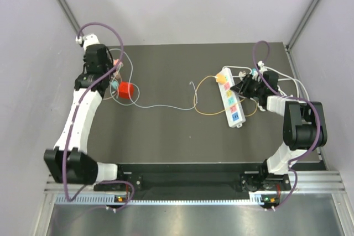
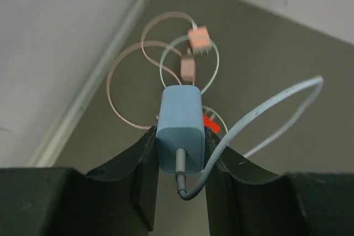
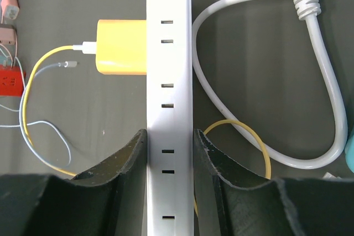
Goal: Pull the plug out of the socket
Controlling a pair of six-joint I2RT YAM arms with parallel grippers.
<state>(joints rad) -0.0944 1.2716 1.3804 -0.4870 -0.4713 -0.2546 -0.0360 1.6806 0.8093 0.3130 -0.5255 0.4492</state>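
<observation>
one blue plug (image 2: 180, 117) pinched in left claw (image 2: 181, 139), power strip (image 3: 168, 53) pinched in right claw (image 3: 169, 139)

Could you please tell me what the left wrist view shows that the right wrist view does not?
Only the left wrist view shows the blue charger, clamped between the left jaws. Only the right wrist view shows the white power strip between the right jaws, the yellow charger plugged into it, and a thick white cord. Both show the dark table, the pink adapters and a red object.
</observation>
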